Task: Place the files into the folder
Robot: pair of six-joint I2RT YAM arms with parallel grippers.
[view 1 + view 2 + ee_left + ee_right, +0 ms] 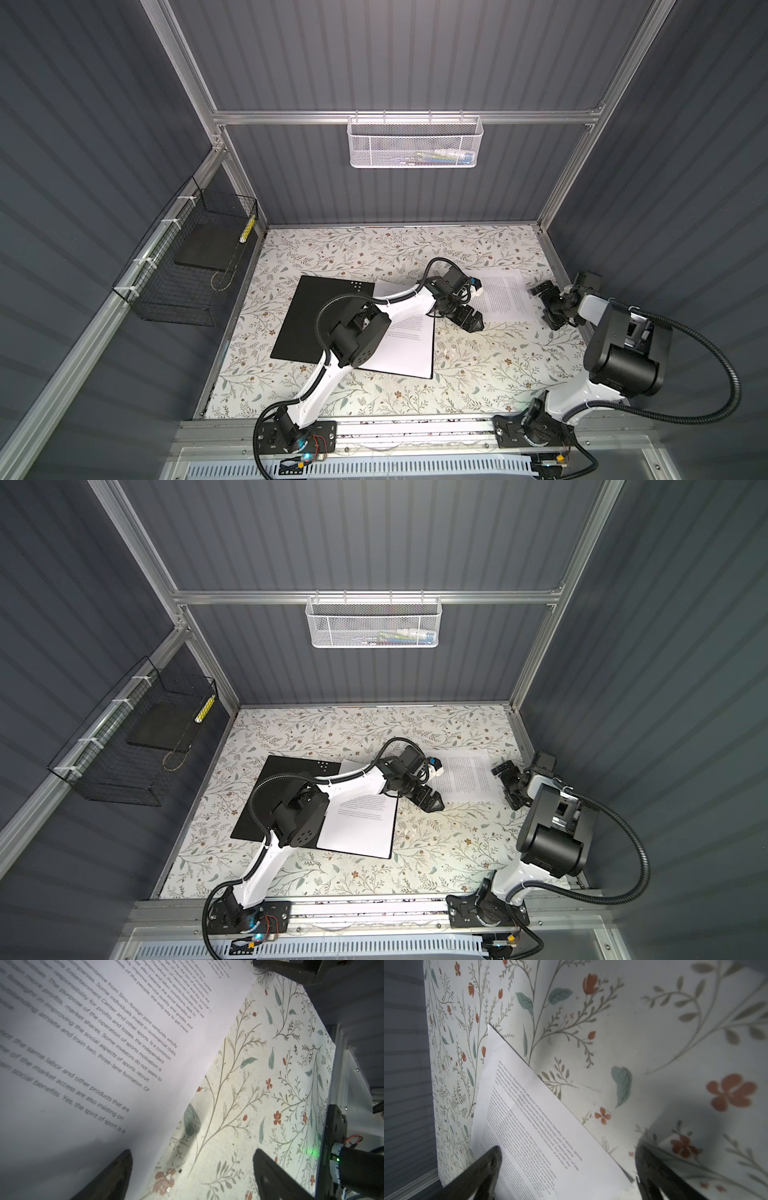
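Grey ribbed walls enclose a floral tabletop (415,249). On it the folder (307,320) lies open left of centre, black inside up, with printed sheets (405,351) on its right half. One loose sheet (505,295), the only one in sight, lies flat on the far right of the table, to the right of the folder.

The left gripper (475,322) sits at that sheet's near left corner with its jaws spread. In the left wrist view one finger (116,1174) is over the paper and the other is over bare table. The right gripper (546,306) stands at the sheet's right edge, jaws equally wide and empty, and in the right wrist view the paper's edge runs between its fingers.

The step in hand looks like lifting this sheet. It is thin and lies flush, so a plain pinch from above would likely slip. It would be better to press one finger down, drag the paper until the edge buckles, then close on the raised fold. With both grippers on opposite sides the sheet should not sag. It can then travel low to the folder's right half, be squared on the stack and be released flat.
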